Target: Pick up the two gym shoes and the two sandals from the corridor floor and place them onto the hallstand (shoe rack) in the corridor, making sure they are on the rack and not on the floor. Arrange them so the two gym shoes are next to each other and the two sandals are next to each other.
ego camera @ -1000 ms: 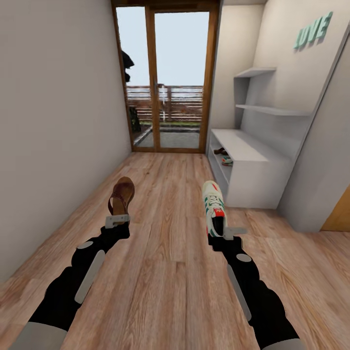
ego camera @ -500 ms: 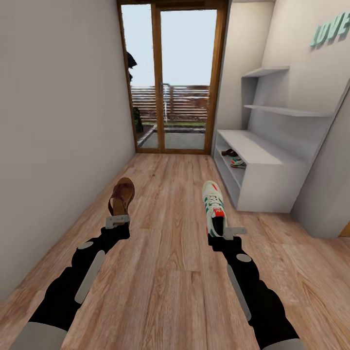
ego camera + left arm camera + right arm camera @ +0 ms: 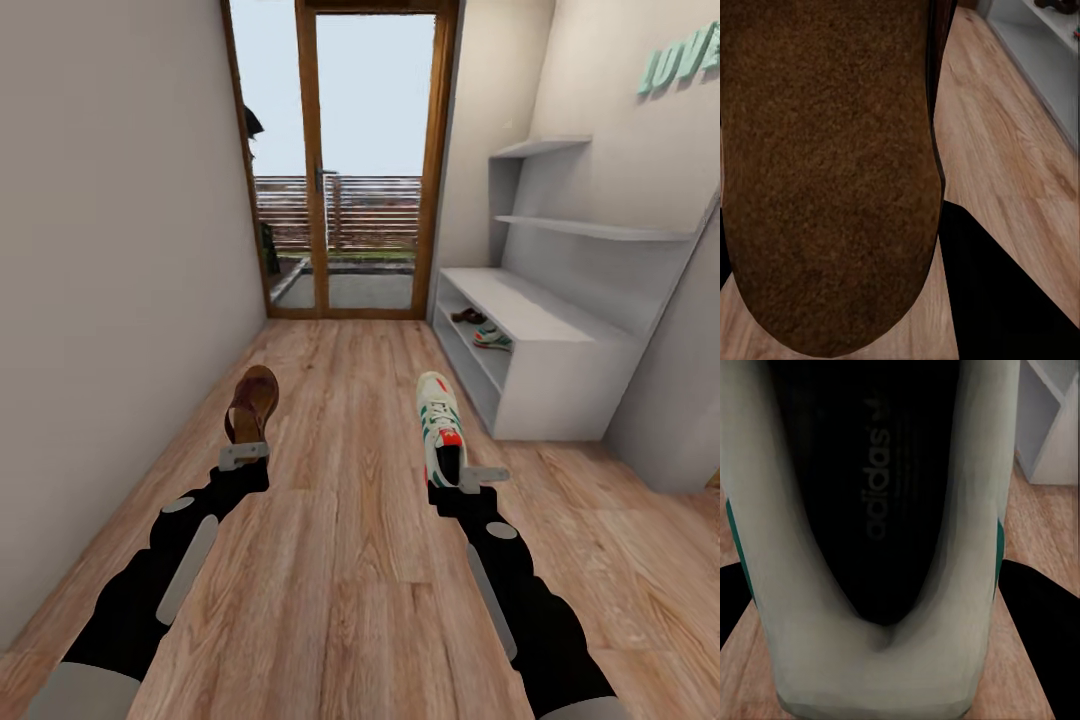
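Left gripper (image 3: 243,455): jaws clamped on the heel end of one sandal (image 3: 252,404), which is carried clear of the corridor floor (image 3: 350,540) with its toe pointing far. In the left wrist view the sandal (image 3: 832,165) presents a grainy brown surface with a dark edge.

Right gripper (image 3: 470,478): jaws clamped on the heel of one gym shoe (image 3: 440,425), also carried above the floor, toe pointing far. The shoe is white with green side stripes and a red-orange patch at the tongue. In the right wrist view the gym shoe (image 3: 881,510) shows its dark inner lining with printed lettering, framed by the pale collar and a green edge on each side.

Both black forearms extend from the near edge of the head view; the two carried items are well apart, sandal left, shoe right.

Surroundings: the light brown plank floor runs between a plain wall (image 3: 120,250) on the left and the white hallstand (image 3: 560,340) on the right, far of the right gripper. Its lower open tier holds a second sandal (image 3: 468,316) and a second gym shoe (image 3: 492,338) just beside each other. Two thin shelves sit above the bench top, and teal lettering (image 3: 680,62) is mounted on the right wall. A wood-framed glass door (image 3: 340,160) closes the far end of the corridor, with a slatted fence visible through it.
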{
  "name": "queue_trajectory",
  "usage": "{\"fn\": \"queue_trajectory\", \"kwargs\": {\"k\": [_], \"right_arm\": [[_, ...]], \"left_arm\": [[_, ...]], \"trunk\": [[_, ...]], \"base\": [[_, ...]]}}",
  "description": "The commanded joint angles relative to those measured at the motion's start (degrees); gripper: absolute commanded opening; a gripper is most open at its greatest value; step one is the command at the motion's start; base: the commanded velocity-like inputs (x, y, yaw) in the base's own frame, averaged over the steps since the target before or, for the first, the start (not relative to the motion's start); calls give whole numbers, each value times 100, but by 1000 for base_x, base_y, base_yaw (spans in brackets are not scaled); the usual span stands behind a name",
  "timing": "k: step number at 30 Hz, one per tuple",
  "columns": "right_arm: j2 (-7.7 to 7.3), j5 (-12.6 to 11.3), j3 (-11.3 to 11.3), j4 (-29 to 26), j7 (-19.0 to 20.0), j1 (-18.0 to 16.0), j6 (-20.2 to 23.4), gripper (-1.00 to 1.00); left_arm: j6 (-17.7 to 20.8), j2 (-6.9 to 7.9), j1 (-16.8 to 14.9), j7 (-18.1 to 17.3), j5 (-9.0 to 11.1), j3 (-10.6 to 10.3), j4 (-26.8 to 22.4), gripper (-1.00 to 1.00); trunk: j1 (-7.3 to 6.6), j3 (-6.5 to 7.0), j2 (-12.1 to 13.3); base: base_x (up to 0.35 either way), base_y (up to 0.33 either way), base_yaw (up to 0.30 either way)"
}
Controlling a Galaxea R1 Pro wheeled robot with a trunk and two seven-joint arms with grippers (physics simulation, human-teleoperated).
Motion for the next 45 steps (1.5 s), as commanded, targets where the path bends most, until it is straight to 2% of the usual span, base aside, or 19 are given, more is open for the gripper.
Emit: {"fn": "queue_trajectory", "kwargs": {"k": [1, 9, 32, 45], "right_arm": [[0, 7, 10, -7, -31, -5, 35, -100], [0, 9, 10, -7, -31, -5, 34, -100], [0, 3, 1, -7, -31, -5, 32, -100], [0, 2, 9, -7, -31, -5, 33, -100]], "left_arm": [[25, 7, -2, 34, 40, -13, -9, -100], [25, 1, -2, 34, 40, -13, -9, -100], [23, -81, -2, 34, 40, -13, 59, -100], [24, -101, -2, 34, 40, -13, 61, -100]], "trunk": [[1, -12, -2], [1, -65, -2], [1, -71, -2], [1, -71, -2]], "base": [[243, 244, -202], [244, 244, -95], [252, 237, -2], [335, 42, 0]]}}
